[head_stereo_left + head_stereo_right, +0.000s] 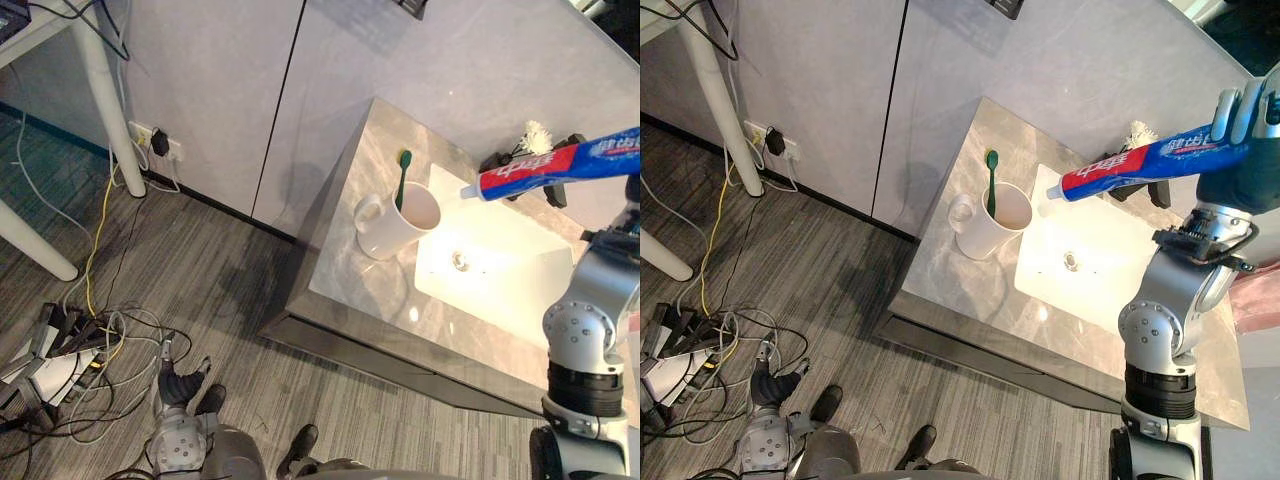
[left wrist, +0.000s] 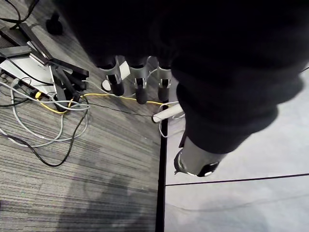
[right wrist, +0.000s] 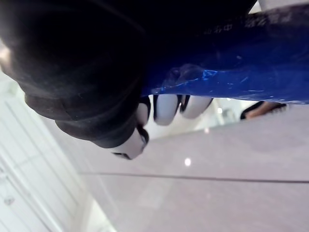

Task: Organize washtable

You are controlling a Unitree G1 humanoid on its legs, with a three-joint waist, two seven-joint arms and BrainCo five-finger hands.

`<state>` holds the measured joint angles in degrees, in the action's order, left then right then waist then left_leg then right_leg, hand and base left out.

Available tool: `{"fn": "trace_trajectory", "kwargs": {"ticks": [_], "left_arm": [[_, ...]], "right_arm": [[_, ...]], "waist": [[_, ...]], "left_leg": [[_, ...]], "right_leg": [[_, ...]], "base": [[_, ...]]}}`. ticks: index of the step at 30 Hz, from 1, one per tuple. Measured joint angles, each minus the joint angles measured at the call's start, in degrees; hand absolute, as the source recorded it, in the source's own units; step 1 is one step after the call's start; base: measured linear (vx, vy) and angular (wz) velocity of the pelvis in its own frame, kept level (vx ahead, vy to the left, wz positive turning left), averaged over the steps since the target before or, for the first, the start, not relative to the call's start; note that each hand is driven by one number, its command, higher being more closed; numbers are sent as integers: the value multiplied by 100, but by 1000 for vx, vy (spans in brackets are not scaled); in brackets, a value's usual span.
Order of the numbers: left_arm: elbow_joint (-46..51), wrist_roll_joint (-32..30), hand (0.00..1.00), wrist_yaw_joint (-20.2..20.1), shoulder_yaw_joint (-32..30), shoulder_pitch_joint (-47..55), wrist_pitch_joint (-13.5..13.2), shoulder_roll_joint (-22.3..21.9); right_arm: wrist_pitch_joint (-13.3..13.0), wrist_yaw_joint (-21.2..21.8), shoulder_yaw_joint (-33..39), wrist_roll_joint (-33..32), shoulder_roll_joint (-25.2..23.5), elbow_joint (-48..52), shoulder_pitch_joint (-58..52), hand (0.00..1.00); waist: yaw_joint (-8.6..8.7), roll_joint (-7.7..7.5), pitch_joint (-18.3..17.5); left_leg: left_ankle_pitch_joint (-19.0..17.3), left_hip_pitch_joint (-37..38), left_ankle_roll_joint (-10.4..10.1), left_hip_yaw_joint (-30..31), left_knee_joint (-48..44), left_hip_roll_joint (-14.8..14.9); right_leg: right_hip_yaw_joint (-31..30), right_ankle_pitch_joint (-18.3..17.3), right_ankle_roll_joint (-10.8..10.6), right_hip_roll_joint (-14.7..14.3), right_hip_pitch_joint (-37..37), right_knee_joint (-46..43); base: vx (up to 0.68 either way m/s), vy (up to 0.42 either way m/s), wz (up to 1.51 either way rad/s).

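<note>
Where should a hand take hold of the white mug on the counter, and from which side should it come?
Probably best to take the mug by its handle, coming from the side away from the sink, where the handle sticks out. The rim is a poorer choice: the green toothbrush stands inside. The right hand holds the toothpaste tube.

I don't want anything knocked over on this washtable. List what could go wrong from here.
1. The right hand grips the toothpaste tube at its tail end, with most of it sticking out over the sink; it could slip and drop into the basin.
2. The tube's cap end hangs close to the mug holding the green toothbrush; a misjudged sweep could strike the toothbrush or tip the mug on the countertop.
</note>
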<state>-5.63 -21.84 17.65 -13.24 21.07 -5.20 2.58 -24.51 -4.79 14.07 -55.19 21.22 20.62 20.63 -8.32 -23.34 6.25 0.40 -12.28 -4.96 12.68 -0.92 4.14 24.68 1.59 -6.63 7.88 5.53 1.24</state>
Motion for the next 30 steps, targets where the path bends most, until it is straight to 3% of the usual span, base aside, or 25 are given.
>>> {"fn": "trace_trajectory", "kwargs": {"ticks": [9,23,30], "left_arm": [[-122,96,0,2,-15,-28,37,71],[-120,159,0,-25,3,-35,35,123],[-117,340,0,-137,75,-154,25,243]], "right_arm": [[0,7,-126,-106,-71,61,-23,100],[7,-32,-345,-52,-69,32,142,100],[29,-55,-580,-42,-60,-241,339,100]], "waist": [[-29,-191,83],[-31,-262,134],[-43,-298,335]], "left_leg": [[-2,-13,-2,-29,1,8],[-11,-156,-21,-21,-11,118],[-14,-208,-26,2,-57,107]], "right_leg": [[-50,2,2,-4,30,-2],[-85,90,51,-106,177,4],[-82,91,51,-103,192,4]], "base": [[-1,0,-2],[0,0,0],[0,0,0]]}}
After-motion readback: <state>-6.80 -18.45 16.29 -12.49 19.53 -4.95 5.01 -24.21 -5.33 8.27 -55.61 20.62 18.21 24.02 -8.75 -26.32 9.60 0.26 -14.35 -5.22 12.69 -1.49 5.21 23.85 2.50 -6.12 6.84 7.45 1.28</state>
